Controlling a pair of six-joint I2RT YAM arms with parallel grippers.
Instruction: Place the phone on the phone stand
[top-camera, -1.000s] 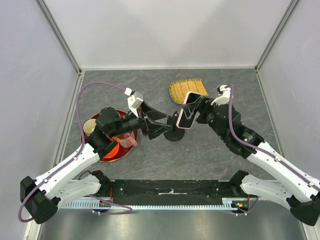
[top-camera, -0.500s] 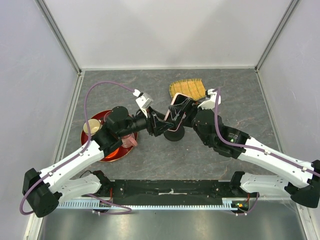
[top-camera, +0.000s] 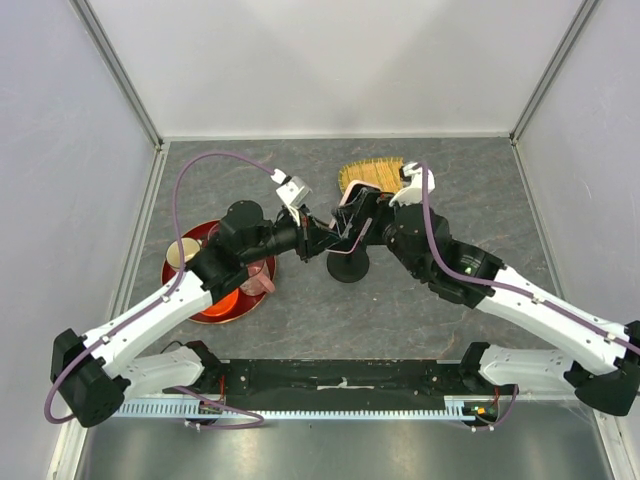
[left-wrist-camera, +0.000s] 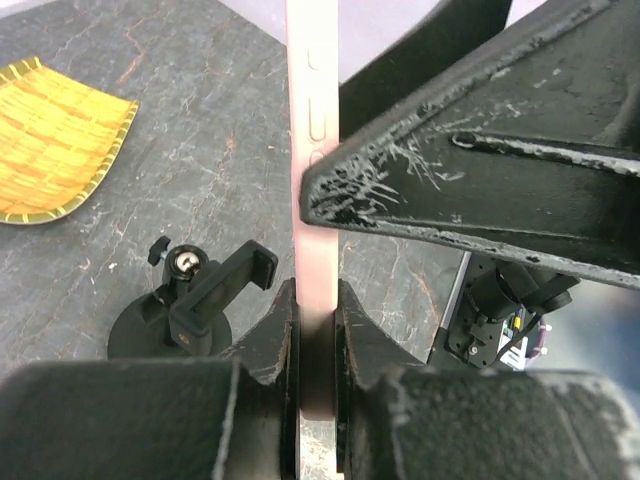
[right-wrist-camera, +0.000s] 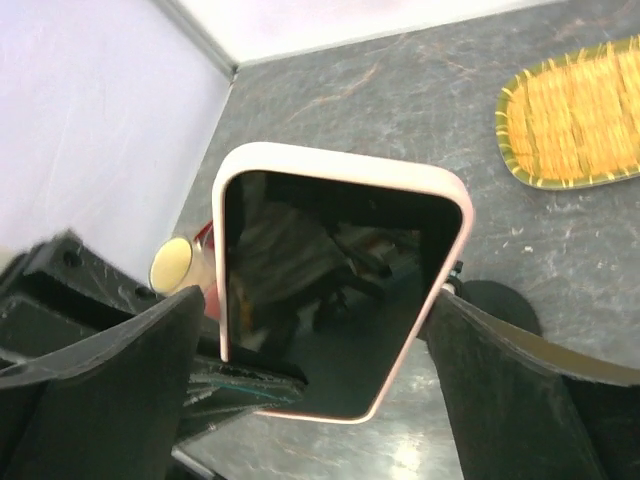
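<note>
The phone (right-wrist-camera: 330, 260) is off the table near the middle of the overhead view, between the two arms and just above the phone stand (top-camera: 347, 266), not resting in its cradle. The left gripper (left-wrist-camera: 315, 325) pinches it: in the left wrist view both black fingers (left-wrist-camera: 268, 335) are pressed against the faces of the pale pink edge, which runs straight up the centre of the frame. The right gripper (right-wrist-camera: 318, 298) stands spread, one finger at the lower left and one at the lower right of its own view. They flank the phone's long sides, with a sliver of gap at the left edge; at the right edge I cannot tell if it touches. The glossy black screen faces that camera. The stand sits on the grey table (top-camera: 440, 170), lower left in the left wrist view, with its cradle arm tilted. A yellow woven mat (top-camera: 372, 172) lies beyond it toward the top of the overhead frame, and a red tray (top-camera: 205, 305) with cups lies to the left
</note>
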